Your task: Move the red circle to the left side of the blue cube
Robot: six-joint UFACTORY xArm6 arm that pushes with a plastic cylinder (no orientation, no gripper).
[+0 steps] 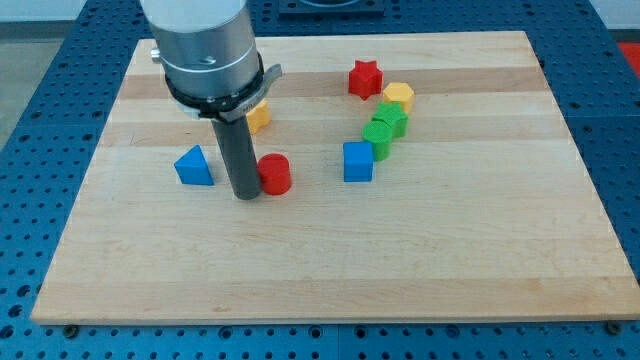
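Observation:
The red circle (275,174), a short red cylinder, stands on the wooden board left of the blue cube (358,161), with a gap between them. My tip (246,196) rests on the board right against the red circle's left side. The rod rises from it into the large grey arm body at the view's top left.
A blue triangle (194,166) lies left of my tip. A yellow block (258,116) is partly hidden behind the rod. A red star (366,78), a yellow block (398,97) and two green blocks (384,130) sit above and right of the blue cube.

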